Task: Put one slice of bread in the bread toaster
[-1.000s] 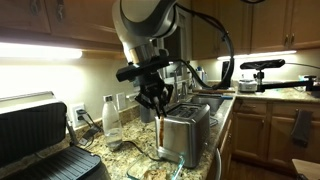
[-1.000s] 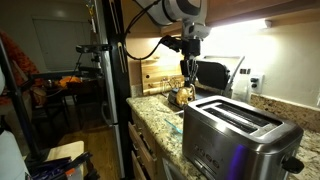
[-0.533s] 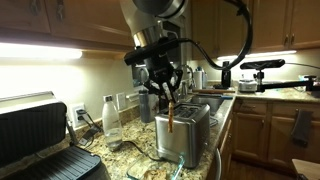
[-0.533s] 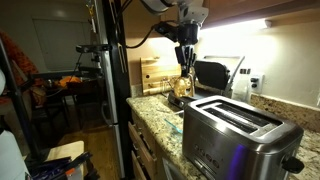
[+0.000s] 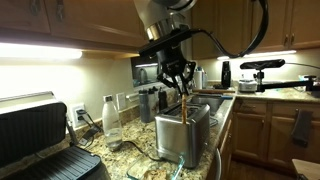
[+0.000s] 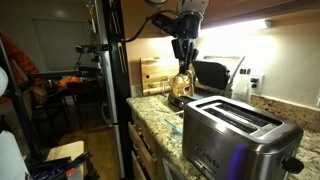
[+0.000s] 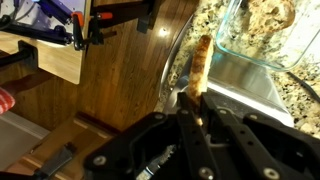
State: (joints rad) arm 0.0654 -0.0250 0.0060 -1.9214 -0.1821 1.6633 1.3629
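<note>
The likeliest failure from here is a missed slot. The slice of bread (image 5: 186, 106) hangs on edge under the hand (image 5: 182, 88), and its lower end shows at about the height of the top of the bread toaster (image 5: 180, 140). None of the views shows whether that edge lines up with a slot. If it is skewed, a descent would probably land it on the metal between the slots and fold it or lever it out of the grip. The slice is thin and held only at its top, so it may also swing as the arm moves. Let go too high, it could tip over and fall to the surface (image 5: 125, 150) or off its front edge, near which the toaster stands. The arm reaches in from above with the wrist turned down, so the fingers point roughly straight at the toaster top. The hand is drawn nearly closed, its fingers pinching the upper end of the slice. In the wrist view the slice runs away from the fingertips as a narrow tan strip.
</note>
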